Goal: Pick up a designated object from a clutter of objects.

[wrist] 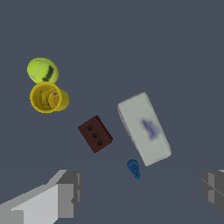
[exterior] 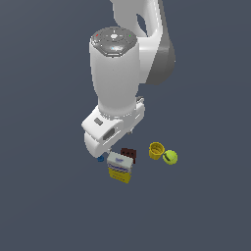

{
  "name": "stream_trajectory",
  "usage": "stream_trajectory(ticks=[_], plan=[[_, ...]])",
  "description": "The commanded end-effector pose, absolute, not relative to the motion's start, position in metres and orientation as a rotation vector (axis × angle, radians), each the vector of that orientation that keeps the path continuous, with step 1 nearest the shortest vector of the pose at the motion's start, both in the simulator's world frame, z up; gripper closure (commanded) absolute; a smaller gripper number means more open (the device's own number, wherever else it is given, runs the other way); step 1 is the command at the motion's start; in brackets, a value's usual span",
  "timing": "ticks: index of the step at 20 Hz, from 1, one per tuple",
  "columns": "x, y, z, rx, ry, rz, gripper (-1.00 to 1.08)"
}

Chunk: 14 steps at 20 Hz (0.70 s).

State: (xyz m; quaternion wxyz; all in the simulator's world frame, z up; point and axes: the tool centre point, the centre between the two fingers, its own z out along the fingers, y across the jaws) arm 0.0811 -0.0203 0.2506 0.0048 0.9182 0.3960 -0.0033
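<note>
The designated box (exterior: 120, 166) has a yellow lower body and a white top with blue print. It lies on the grey floor, and the wrist view shows its white top (wrist: 144, 129). My gripper (wrist: 140, 190) is open and empty above the clutter, with one finger (wrist: 65, 192) on each side of the wrist view. It hangs over the box's end beside the tiny blue piece (wrist: 134, 168), apart from both. In the exterior view the arm's hand (exterior: 110, 128) hides the fingertips.
A dark brown-red block (exterior: 128, 154) with three holes (wrist: 95, 134) lies next to the box. A yellow cup (exterior: 156, 150) (wrist: 47, 97) and a yellow-green ball (exterior: 170, 157) (wrist: 42, 70) lie together further off. The blue piece (exterior: 101, 158) lies by the hand.
</note>
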Motion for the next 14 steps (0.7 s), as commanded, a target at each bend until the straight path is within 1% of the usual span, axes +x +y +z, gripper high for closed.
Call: stream_trajectory(ticks=[1,14], plan=[[0.087,-0.021,0.244,2.834,1.335,-0.009,-0.92],[0.112,-0.022,0.212,2.621,1.729,-0.003,-0.92]])
